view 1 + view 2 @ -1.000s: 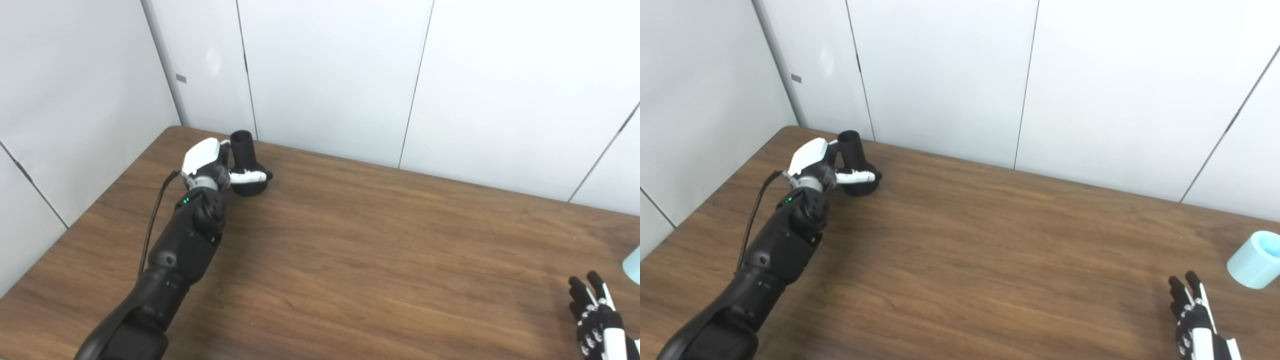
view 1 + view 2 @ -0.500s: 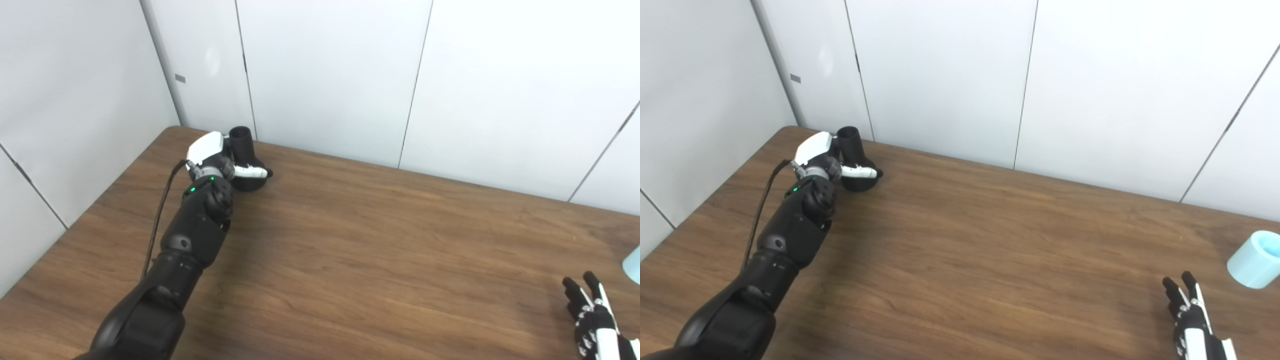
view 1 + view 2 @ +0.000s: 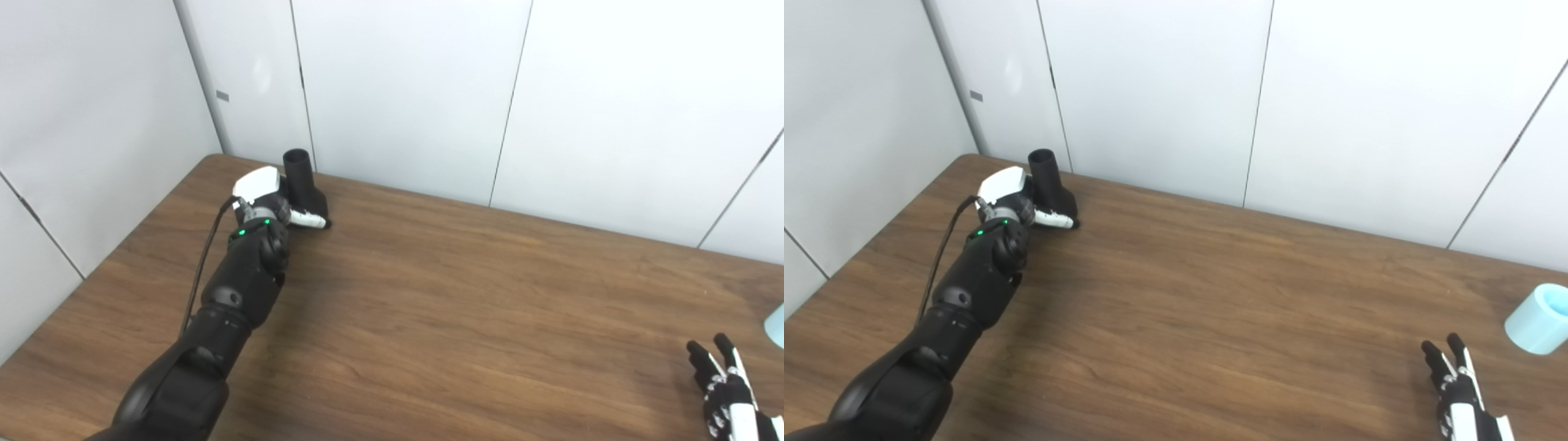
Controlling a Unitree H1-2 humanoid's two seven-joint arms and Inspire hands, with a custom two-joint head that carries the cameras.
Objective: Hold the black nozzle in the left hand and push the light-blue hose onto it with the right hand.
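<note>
Over the last second the left hand (image 3: 264, 195) has pushed farther toward the back wall and closed in on the nozzle (image 3: 301, 181), which now leans a little where it earlier stood on its round base; the right hand (image 3: 1456, 384) has slid slightly lower and leftward. Nearest, at the bottom right edge, the right hand lies with its fingers (image 3: 1434, 359) spread apart and holds nothing, just above the tabletop (image 3: 1213, 306). The right eye view shows the light-blue hose (image 3: 1536, 317) whole, a short stub standing upright near the right edge, just beyond and to the right of that hand and apart from it; the left eye view cuts it down to a sliver at the frame's edge. The left arm reaches from the bottom left across the tabletop to the far left corner. There the left hand wraps the nozzle's wide lower part, a white thumb (image 3: 305, 218) crossing its front, while the narrow tube end rises above the hand close to the wall (image 3: 392, 92). Whether the nozzle's base touches the tabletop cannot be told.
</note>
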